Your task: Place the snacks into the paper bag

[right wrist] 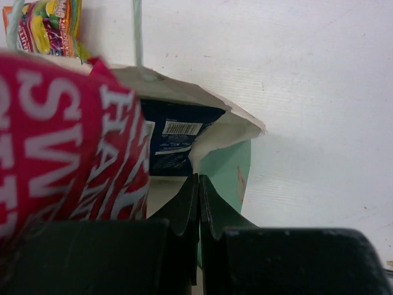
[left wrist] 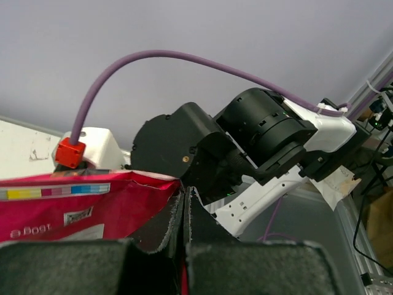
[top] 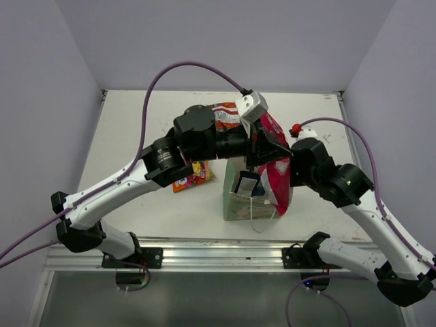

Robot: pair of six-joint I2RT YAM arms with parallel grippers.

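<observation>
The pale-green paper bag [top: 240, 206] stands upright near the table's front centre. The blue packet [top: 245, 182] sits inside it and also shows in the right wrist view [right wrist: 175, 144]. My left gripper [top: 261, 146] is shut on the top edge of the pink packet [top: 278, 174], which hangs over the bag's right side. In the left wrist view the gripper [left wrist: 185, 198] pinches the pink packet [left wrist: 61, 212]. My right gripper [right wrist: 198, 181] is shut on the paper bag's rim [right wrist: 230, 163], with the pink packet [right wrist: 61, 141] beside it. In the top view the right gripper [top: 293, 172] is partly hidden by that packet.
The orange-yellow candy packet [top: 193, 177] lies on the table left of the bag and shows in the right wrist view [right wrist: 49, 24]. The red-white-brown packet [top: 225, 116] lies farther back, partly under the left arm. The right arm [left wrist: 270, 135] is close to the left gripper.
</observation>
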